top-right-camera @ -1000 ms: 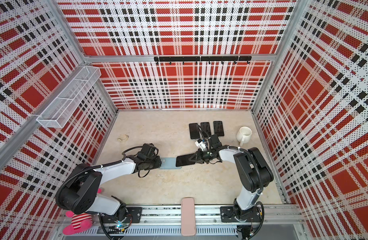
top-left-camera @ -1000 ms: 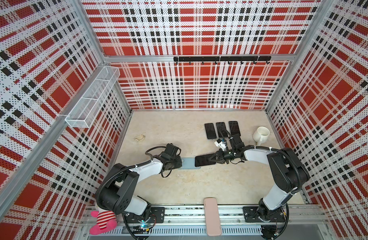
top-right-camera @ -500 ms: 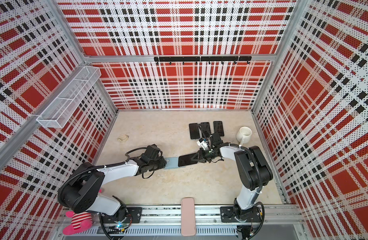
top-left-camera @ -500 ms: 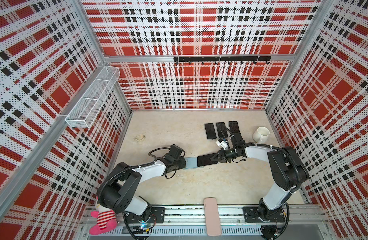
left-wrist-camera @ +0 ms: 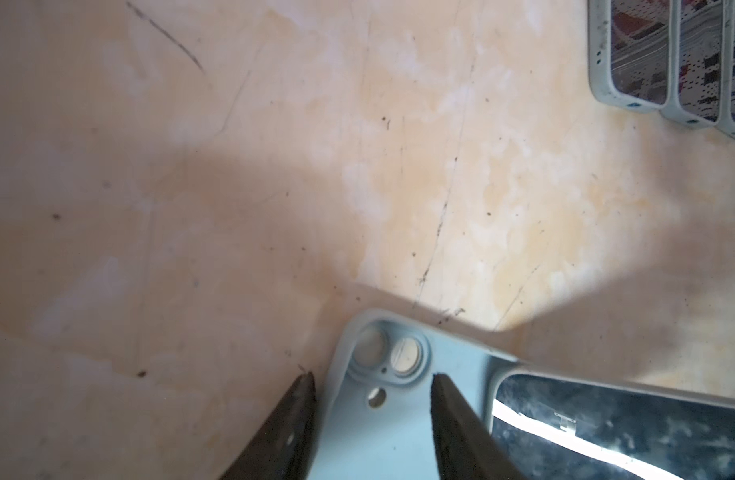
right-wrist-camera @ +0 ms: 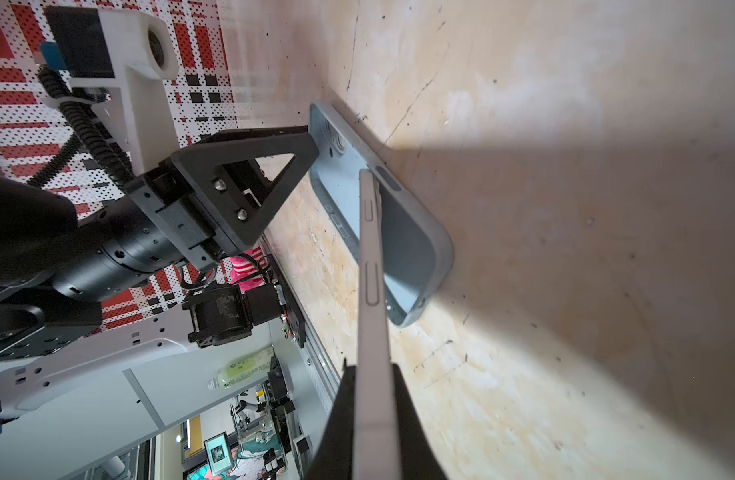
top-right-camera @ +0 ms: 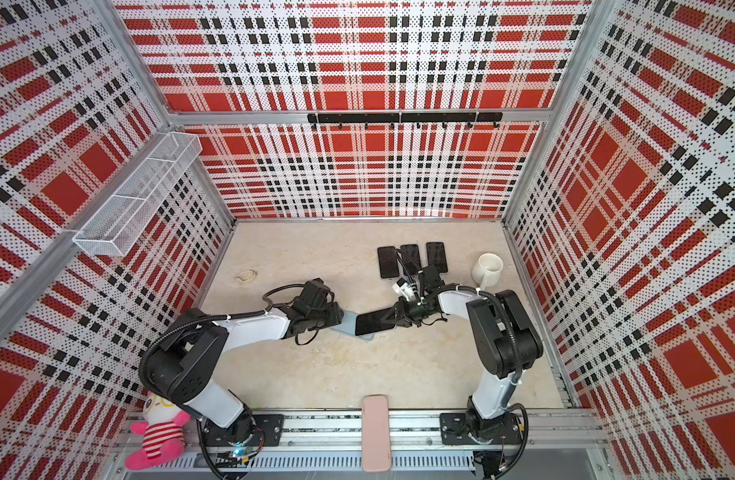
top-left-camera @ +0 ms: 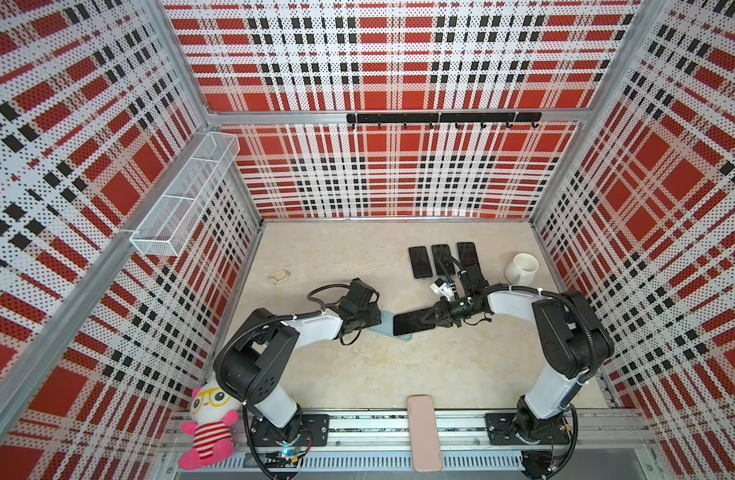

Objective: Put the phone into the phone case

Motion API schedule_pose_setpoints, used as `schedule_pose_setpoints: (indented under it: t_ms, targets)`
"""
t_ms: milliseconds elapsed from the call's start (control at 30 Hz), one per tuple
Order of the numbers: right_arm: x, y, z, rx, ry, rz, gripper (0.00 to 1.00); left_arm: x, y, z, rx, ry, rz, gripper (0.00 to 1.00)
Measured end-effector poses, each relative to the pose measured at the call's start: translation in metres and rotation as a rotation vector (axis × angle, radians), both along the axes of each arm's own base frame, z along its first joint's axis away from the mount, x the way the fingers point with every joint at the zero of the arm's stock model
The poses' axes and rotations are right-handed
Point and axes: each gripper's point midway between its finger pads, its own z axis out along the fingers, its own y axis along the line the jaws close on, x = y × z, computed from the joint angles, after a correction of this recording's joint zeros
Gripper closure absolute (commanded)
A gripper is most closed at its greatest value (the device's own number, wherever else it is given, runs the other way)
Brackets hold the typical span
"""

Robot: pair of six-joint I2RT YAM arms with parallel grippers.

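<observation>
Right wrist: phone [right-wrist-camera: 372, 291] clamped in right hand [right-wrist-camera: 372, 368], tip over case [right-wrist-camera: 411, 245].

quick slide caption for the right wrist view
Right gripper pinching the phone edge-on, angled over the pale blue case on the table.

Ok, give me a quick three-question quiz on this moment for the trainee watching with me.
1. True or false: the phone lies flat, fully seated in the blue phone case.
2. How many are in the row of dark phones beside the white mug? A two, B three, C five.
3. Which gripper grips the phone?
Key: 1 false, it is tilted, one end held up; 2 B; 3 the right gripper.
</observation>
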Motion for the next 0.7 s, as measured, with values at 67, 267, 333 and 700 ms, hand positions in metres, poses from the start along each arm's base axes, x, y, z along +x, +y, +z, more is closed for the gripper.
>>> schedule_pose_setpoints:
  t_ms: [67, 267, 333, 700]
  targets:
    - [-0.001, 0.0, 0.0, 0.0, 0.005, 0.0, 1.0, 0.001, -0.003, 0.0, -0.002, -0.009, -0.01, 0.5]
    - [-0.003, 0.0, -0.001, 0.001, 0.016, 0.003, 1.0, 0.003, -0.01, 0.001, -0.016, -0.029, -0.021, 0.5]
    - [-0.004, 0.001, -0.001, 0.004, 0.021, 0.004, 1.0, 0.003, -0.011, 0.001, -0.02, -0.034, -0.024, 0.49]
    - [-0.008, 0.018, -0.009, 0.063, 0.055, 0.051, 1.0, -0.002, -0.023, 0.006, -0.125, -0.072, -0.057, 0.4]
